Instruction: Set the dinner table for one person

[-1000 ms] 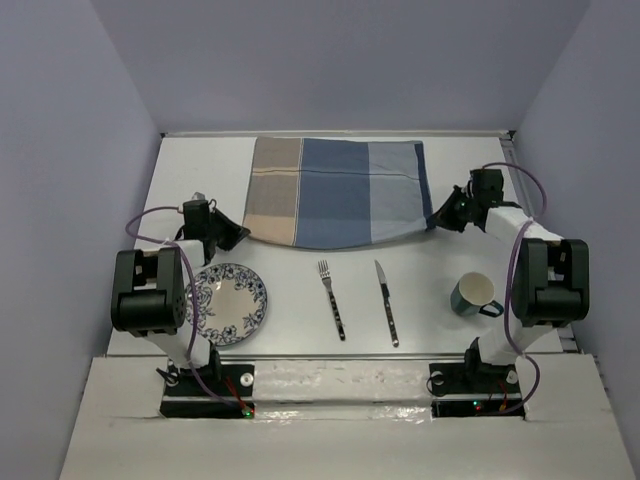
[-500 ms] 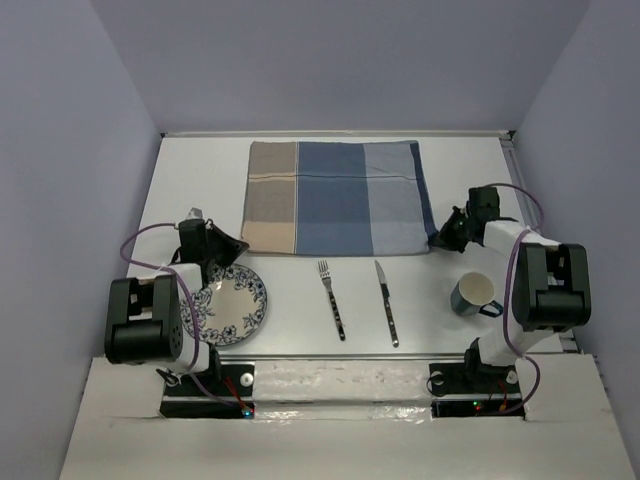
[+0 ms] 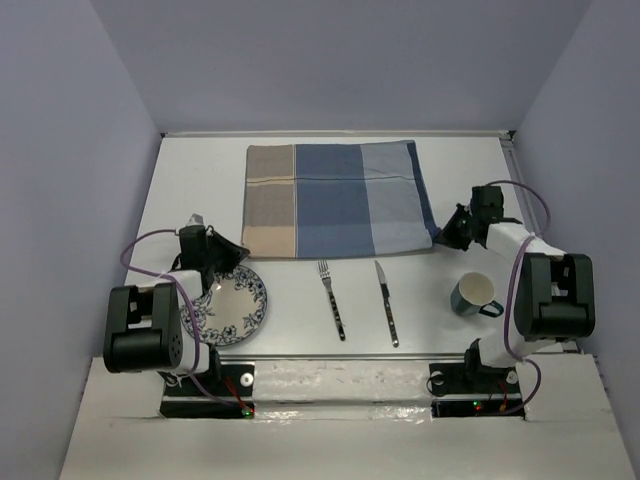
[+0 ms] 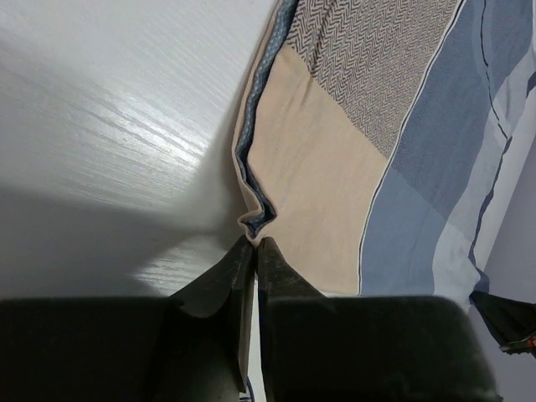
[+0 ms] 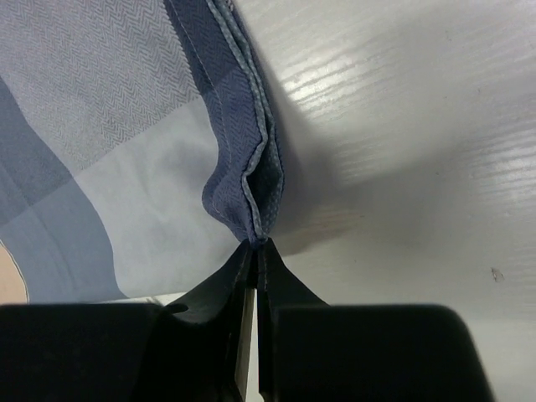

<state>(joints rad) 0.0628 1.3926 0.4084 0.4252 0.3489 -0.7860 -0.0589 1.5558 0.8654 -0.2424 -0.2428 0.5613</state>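
A blue-and-beige striped cloth mat [image 3: 335, 200] lies spread on the far half of the white dinner table [image 3: 300, 290]. My left gripper [image 3: 238, 248] is shut on the mat's near left corner [image 4: 255, 222], which is beige and bunched at the fingertips. My right gripper [image 3: 443, 233] is shut on the mat's near right corner [image 5: 255, 213], which is dark blue and folded up. A patterned plate [image 3: 228, 300], a fork [image 3: 331, 298], a knife [image 3: 386, 301] and a teal mug [image 3: 474, 294] sit in a row nearer the arms.
Grey walls enclose the table on three sides. The plate lies right below my left wrist. The mug stands close beside my right arm's forearm.
Both grippers have pulled the mat's near edge toward the arms. The mat went from sagging and lifted at the front to lying flat and stretched.
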